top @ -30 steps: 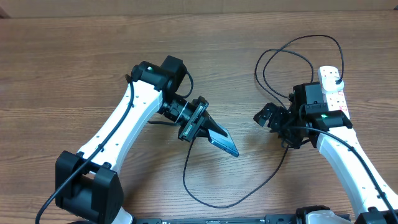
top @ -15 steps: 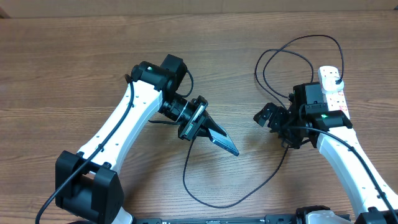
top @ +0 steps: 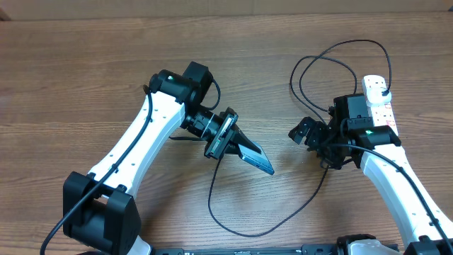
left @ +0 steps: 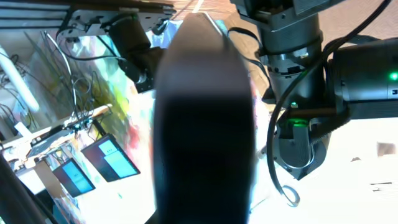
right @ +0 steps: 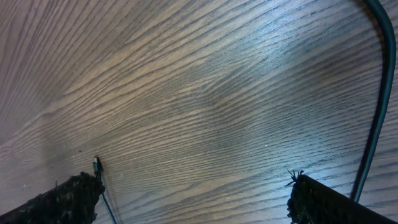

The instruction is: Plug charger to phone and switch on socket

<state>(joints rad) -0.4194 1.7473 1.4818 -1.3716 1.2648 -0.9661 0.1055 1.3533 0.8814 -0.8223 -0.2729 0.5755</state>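
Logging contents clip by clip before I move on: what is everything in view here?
phone: one, black-edged with a blue screen, mid-table, tilted in the left gripper
charger: one, thin black cable, looping from below the phone round to the socket side
socket: one, white strip with red marks, far right
table: one, brown wood, under everything
left gripper: one, black, shut on the phone
right gripper: one, black, open and empty, right of the phone, close over the table
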